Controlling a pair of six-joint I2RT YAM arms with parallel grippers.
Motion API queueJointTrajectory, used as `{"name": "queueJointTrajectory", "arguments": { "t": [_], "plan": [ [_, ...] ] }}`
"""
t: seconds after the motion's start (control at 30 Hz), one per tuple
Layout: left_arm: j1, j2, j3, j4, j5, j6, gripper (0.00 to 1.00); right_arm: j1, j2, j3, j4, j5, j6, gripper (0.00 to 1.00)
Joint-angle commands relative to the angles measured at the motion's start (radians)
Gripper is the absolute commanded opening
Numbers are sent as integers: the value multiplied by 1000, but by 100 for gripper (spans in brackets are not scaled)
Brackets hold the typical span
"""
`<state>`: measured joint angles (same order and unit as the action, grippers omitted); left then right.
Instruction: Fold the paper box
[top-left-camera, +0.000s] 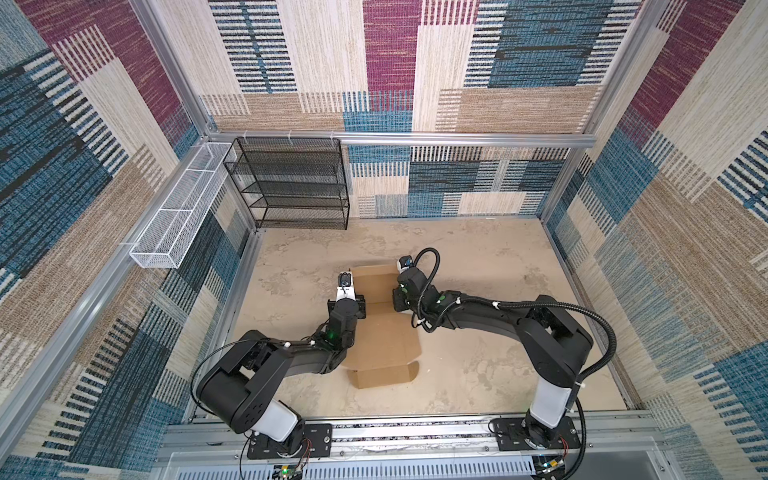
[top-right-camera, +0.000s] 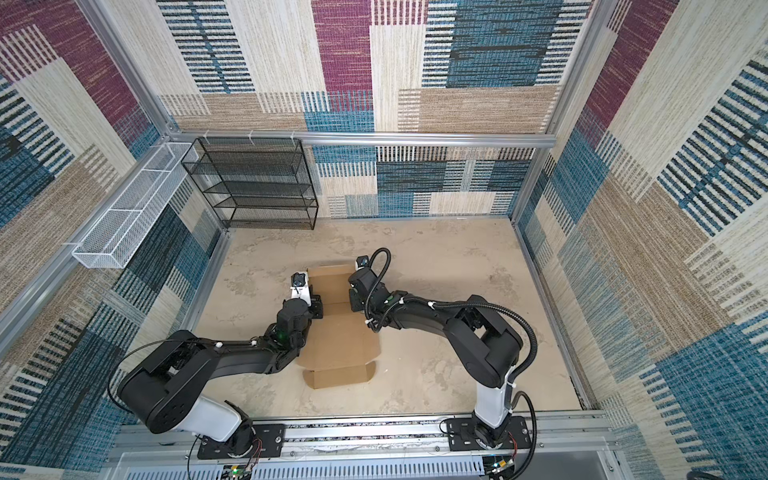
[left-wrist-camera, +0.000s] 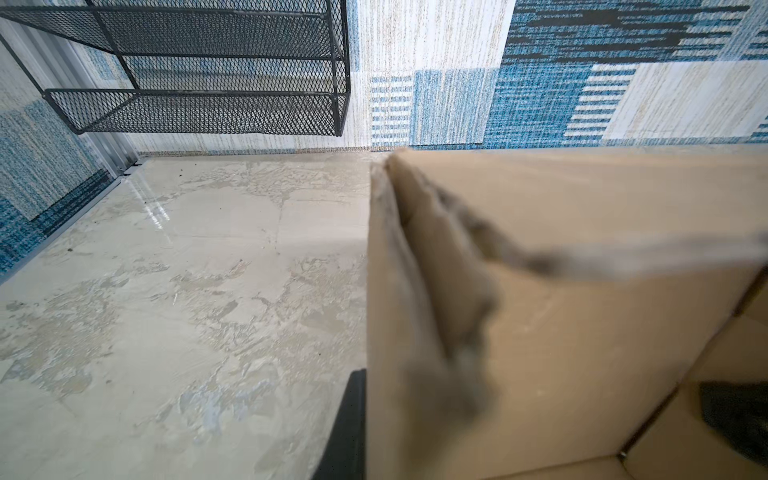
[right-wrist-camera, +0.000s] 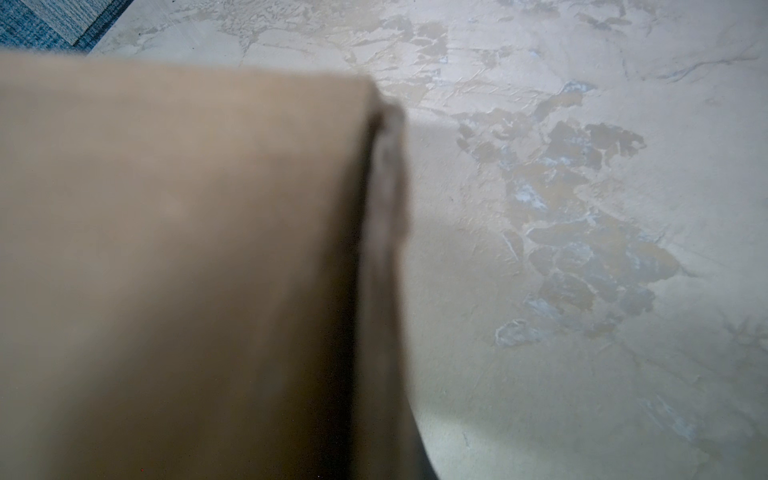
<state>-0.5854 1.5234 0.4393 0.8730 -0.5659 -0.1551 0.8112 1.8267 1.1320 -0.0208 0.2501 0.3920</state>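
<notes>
- Step in hand: looked to be standing up the two side walls at the far half of the paper box (top-left-camera: 384, 332), with the near half lying flat.
- Found the paper box near the middle of the table (top-left-camera: 478, 266), lengthwise from the near edge toward the far edge, with a small end flap closest to the near edge.
- Saw the left gripper (top-left-camera: 360, 306) closed on the left wall; in the left wrist view, made out the upright cardboard edge rising right beside one dark finger (left-wrist-camera: 349, 428).
- Saw the right gripper (top-left-camera: 397, 300) closed at the right wall, opposite the left one; in the right wrist view, caught only a blurred cardboard edge near the lens, with the fingers hidden, so judged the grip rather than saw it.
- Next move, as a guess: called for keeping both walls upright and level, then tucking the end flaps in so the walls lock; risked a spring-back on an early release.
- Writing: read none. Found plain brown cardboard without print, label or brand, and nothing legible on the arms, the black wire rack (top-left-camera: 291, 183) or the white wire basket (top-left-camera: 178, 208).
</notes>
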Motion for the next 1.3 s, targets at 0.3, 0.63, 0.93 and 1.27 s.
{"name": "queueJointTrajectory", "arguments": {
  "t": [0.3,0.63,0.93,1.27],
  "plan": [
    [1,-32,13,-77,9,-9,0,6,10,23,14,-20,19,0],
    [1,-31,-2,-78,13,-26,23,6,12,23,15,-21,21,0],
    [1,-31,-28,-74,7,-34,27,6,10,28,12,-13,22,0],
    [1,25,-62,18,7,-23,24,6,1,16,10,-19,10,0]
  ]
}}
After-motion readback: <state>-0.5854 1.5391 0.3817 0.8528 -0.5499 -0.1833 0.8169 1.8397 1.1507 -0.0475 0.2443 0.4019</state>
